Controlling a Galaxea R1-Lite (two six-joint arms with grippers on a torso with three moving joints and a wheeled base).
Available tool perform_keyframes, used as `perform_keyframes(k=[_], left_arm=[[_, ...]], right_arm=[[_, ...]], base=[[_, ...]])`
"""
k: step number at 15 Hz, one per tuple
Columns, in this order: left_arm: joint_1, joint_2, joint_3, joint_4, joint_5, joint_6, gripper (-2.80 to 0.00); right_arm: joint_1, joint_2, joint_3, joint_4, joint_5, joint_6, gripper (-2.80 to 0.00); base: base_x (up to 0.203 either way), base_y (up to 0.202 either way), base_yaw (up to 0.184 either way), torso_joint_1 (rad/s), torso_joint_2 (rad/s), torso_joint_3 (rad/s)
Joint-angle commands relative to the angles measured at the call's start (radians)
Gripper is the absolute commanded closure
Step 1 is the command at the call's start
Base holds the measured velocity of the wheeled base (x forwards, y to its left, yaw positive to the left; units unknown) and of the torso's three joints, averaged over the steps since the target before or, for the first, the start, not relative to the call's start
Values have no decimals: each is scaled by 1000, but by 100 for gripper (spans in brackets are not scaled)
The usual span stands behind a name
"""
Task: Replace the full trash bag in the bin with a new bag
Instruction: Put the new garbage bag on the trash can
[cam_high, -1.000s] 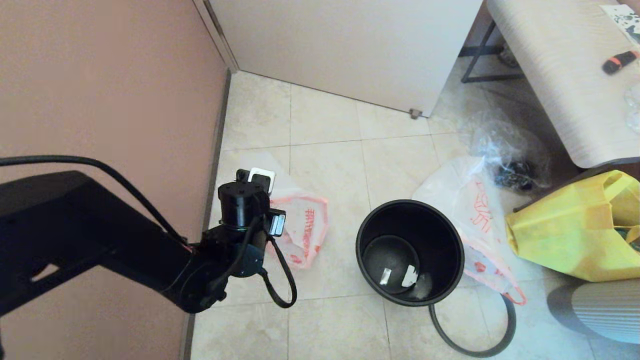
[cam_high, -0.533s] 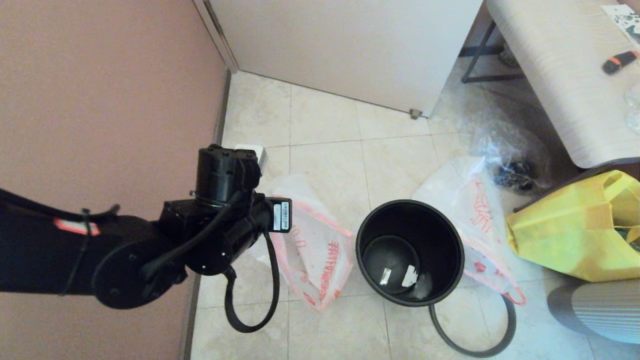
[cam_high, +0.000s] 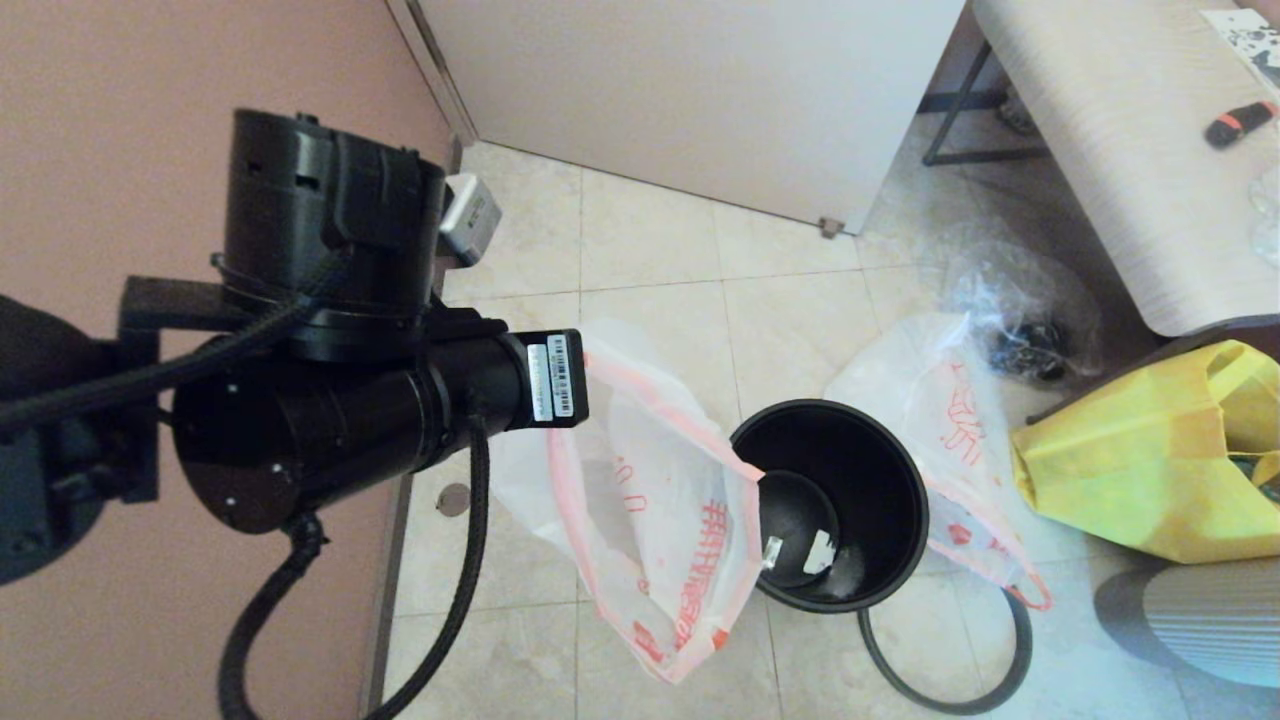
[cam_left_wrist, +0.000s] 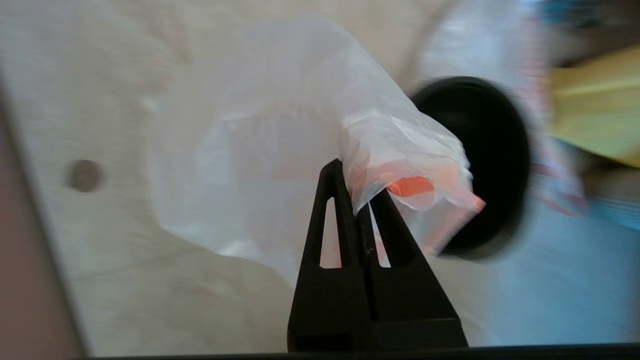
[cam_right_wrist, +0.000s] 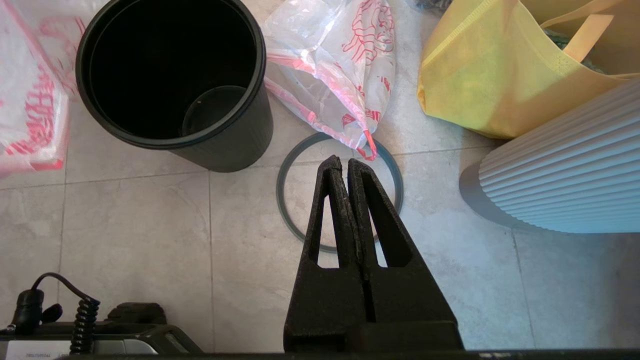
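My left gripper (cam_left_wrist: 357, 189) is shut on the pink-red rim band of the new bag (cam_high: 650, 500), which hangs with its mouth open above the floor. In the head view the wrist hides the fingers, and the bag's right edge overlaps the left side of the bin (cam_high: 890, 470). The bin is black, upright and unlined. Its grey hoop (cam_high: 1010, 660) lies on the floor in front of it. The full trash bag (cam_high: 930, 400) lies just right of the bin. My right gripper (cam_right_wrist: 345, 165) is shut on nothing above the hoop (cam_right_wrist: 285, 200), near the bin (cam_right_wrist: 230, 140).
A yellow fabric bag (cam_high: 1150, 450) and a ribbed white object (cam_high: 1200, 620) stand at the right. A clear crinkly bag (cam_high: 1020, 310) lies under the bench (cam_high: 1130, 150). The pink wall (cam_high: 200, 150) runs along the left, with a floor drain (cam_high: 455, 498) beside it.
My left arm has risen toward the camera and lifted the new bag off the floor. The bag has swung right until it overlaps the bin's left rim.
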Motion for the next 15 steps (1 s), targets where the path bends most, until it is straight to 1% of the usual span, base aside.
perform_keyframes(k=[1,3,6,7,8,9,12,15], left_arm=[[-60,-33,-65,75,2,-31,0],[-131,-36,-163,182,3,-69,0],[-203,-41,-285,317,-1,-109,0],[-214,-35,-316,353,-35,-123,0],[-221,-24,-348,387,-91,-134,0],[-232,-7,-378,408,-118,-138,0],[-280,58,-480,458,-138,-144,0],[-336,105,-578,564,-165,-188,0]], right_arm=[[1,0,0,1,0,0,0],[1,1,0,1,0,0,0],[1,0,0,1,0,0,0],[0,0,0,1,0,0,0],[0,0,0,1,0,0,0],[0,1,0,1,0,0,0],[1,1,0,1,0,0,0],[0,0,0,1,0,0,0]], base=[[0,0,0,0,0,0],[0,0,0,0,0,0],[0,0,0,0,0,0],[0,0,0,0,0,0],[0,0,0,0,0,0],[0,0,0,0,0,0],[0,0,0,0,0,0],[0,0,0,0,0,0]])
